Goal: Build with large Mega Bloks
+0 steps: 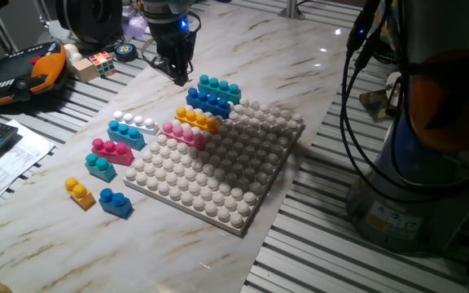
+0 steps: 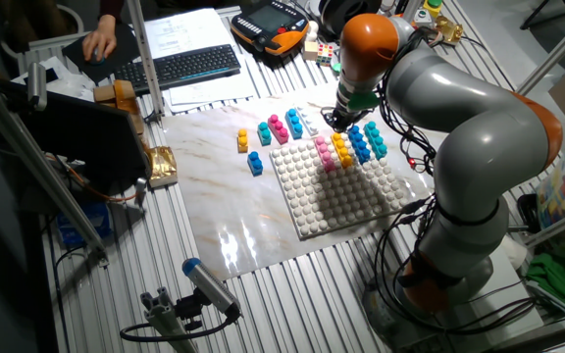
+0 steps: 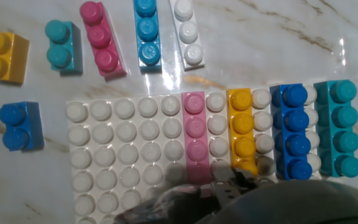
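While our gripper (image 1: pixel 179 75) hovers, finger state unclear, we judge the loose white brick (image 3: pixel 187 34) beside the baseplate (image 3: pixel 114 155) light, rigid and slick, best pinched across its flat long sides.

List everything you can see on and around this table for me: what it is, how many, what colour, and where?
Baseplate: one, white, studded, mid-table.
Four-stud bricks on the baseplate's edge: four; pink, orange-yellow, blue, teal, side by side.
Three-stud bricks on the marble beside the baseplate: two; magenta, light blue; beside them one four-stud brick, white.
Two-stud bricks: three; teal, yellow, blue, farther along the marble.
Puzzle cube: one, multicoloured, table's far edge.
Pendant controller: one, black and orange, near the cube.
Keyboard: one, black, beyond the marble.
Person's hand: one, by the keyboard.
Gripper: one, black, above the marble near the teal brick; open or shut unclear.
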You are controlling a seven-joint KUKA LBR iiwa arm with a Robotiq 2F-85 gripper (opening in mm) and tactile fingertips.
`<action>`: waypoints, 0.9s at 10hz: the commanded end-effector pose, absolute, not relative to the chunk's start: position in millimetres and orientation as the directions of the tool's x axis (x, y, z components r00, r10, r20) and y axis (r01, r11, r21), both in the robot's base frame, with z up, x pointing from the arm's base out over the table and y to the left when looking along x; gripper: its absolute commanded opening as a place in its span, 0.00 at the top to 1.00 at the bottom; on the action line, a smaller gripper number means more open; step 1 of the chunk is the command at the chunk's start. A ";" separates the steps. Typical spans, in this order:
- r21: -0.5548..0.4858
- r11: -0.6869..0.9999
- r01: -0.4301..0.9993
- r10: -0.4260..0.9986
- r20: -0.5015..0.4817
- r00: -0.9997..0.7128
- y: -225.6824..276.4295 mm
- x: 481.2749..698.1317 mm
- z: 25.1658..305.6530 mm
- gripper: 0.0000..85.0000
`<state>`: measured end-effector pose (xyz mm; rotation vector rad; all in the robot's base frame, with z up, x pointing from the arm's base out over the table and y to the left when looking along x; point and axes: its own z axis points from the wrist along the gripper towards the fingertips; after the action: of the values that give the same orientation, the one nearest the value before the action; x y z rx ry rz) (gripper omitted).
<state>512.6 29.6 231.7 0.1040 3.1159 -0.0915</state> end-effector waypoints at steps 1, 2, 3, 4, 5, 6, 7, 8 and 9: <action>-0.058 0.996 0.067 0.066 -0.024 -0.998 29.8 512.7 231.6 0.99; -0.058 0.996 0.070 0.069 -0.025 -0.997 30.2 513.1 231.4 0.99; -0.060 0.996 0.073 0.072 -0.025 -0.997 30.2 514.1 230.9 0.99; -0.069 0.995 0.072 0.070 -0.029 -0.997 30.4 514.6 230.7 0.99; -0.065 0.995 0.073 0.071 -0.028 -0.997 30.6 514.5 230.7 0.99; -0.067 0.995 0.073 0.071 -0.029 -0.997 31.0 514.2 231.1 0.99; -0.067 0.995 0.072 0.070 -0.028 -0.997 31.1 513.5 231.4 0.99; -0.064 0.996 0.069 0.067 -0.028 -0.997 31.4 513.4 231.4 0.99; -0.064 0.996 0.065 0.064 -0.028 -0.998 31.4 513.9 231.2 0.99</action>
<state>514.1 31.3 231.2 0.0999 3.1119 -0.1040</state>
